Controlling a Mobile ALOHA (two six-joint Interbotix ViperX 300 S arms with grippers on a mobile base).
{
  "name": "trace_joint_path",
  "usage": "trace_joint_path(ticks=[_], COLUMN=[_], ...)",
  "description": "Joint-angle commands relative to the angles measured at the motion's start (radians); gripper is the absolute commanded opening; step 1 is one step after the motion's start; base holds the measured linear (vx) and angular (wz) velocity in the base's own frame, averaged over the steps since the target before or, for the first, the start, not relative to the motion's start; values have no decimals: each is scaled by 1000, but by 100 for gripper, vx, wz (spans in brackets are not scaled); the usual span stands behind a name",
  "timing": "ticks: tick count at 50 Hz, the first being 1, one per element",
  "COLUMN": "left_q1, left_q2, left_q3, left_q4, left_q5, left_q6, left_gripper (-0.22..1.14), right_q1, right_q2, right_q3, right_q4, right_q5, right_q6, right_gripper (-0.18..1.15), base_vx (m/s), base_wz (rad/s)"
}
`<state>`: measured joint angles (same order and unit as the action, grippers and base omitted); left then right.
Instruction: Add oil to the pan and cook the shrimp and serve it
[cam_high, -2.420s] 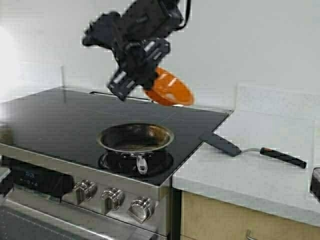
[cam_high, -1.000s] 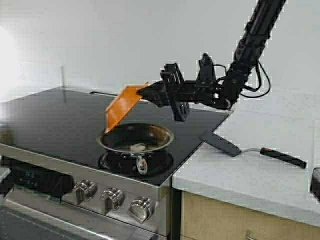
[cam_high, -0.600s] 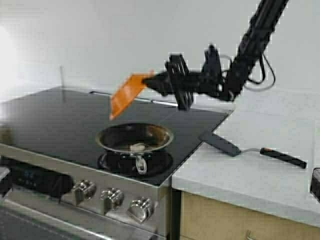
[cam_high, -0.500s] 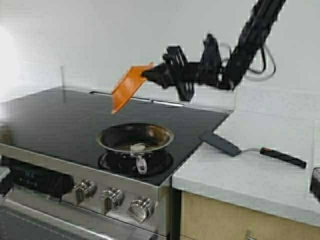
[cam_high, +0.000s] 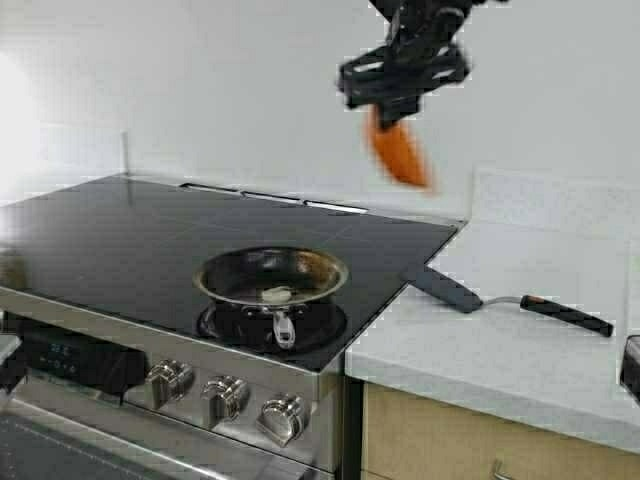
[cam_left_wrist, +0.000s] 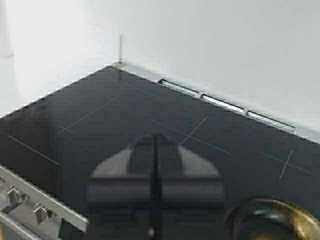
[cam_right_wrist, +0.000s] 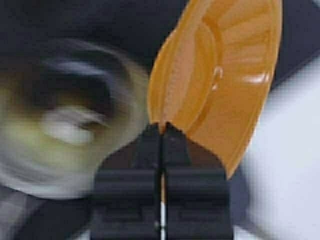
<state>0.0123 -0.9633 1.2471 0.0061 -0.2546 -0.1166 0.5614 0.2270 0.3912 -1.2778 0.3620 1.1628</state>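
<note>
One shrimp (cam_high: 275, 294) sits in the pan (cam_high: 271, 277). Right gripper (cam_right_wrist: 161, 131) pinches the orange bowl (cam_high: 398, 156) by its rim, high up; a thin grip could slip. Left gripper (cam_left_wrist: 155, 192) is closed, empty.

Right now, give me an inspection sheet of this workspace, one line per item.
Surface: black glass stovetop, white counter beside it.
Job's things: pan on the front burner, shrimp inside; oil jug not seen.
Clutter: spatula on the counter, blade edge over the stovetop.
Grippers: right gripper raised above the stove's back edge, shut on the orange bowl; left gripper shut, empty, high over the stovetop.
Cables: nothing seen.
Surroundings: white wall, stove knobs, wooden cabinet.
</note>
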Motion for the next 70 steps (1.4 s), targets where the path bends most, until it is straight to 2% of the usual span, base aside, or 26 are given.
trace_joint_path(ticks=[1, 8, 16, 27, 37, 47, 60, 70], left_q1=[0, 2, 2, 2, 2, 2, 2, 2], left_q2=[8, 8, 8, 8, 9, 8, 9, 23], left_q3=[-15, -15, -15, -17, -14, -14, -12, -14], left_q4=[2, 2, 2, 2, 2, 2, 2, 2], left_q5=[-5, -5, -5, -5, -3, -5, -5, -5], left_q6=[-2, -2, -2, -2, -2, 5, 12, 14], left_gripper=[3, 3, 3, 3, 3, 3, 3, 3], right_q1=[21, -12, -115, -328, -508, -649, -693, -692], right_q2=[-54, -43, -51, -38, 25, 169, 400, 506], right_q3=[20, 25, 31, 41, 40, 5, -152, -207], right_q4=[12, 51, 51, 41, -71, -118, -127, -127], right_q5=[385, 571, 603, 607, 591, 457, 416, 416], right_q6=[-210, -465, -545, -563, -563, -499, -495, -488], right_gripper=[6, 5, 5, 5, 5, 5, 5, 5], base_vx=[0, 0, 0, 0, 0, 0, 0, 0], base_wz=[0, 0, 0, 0, 0, 0, 0, 0])
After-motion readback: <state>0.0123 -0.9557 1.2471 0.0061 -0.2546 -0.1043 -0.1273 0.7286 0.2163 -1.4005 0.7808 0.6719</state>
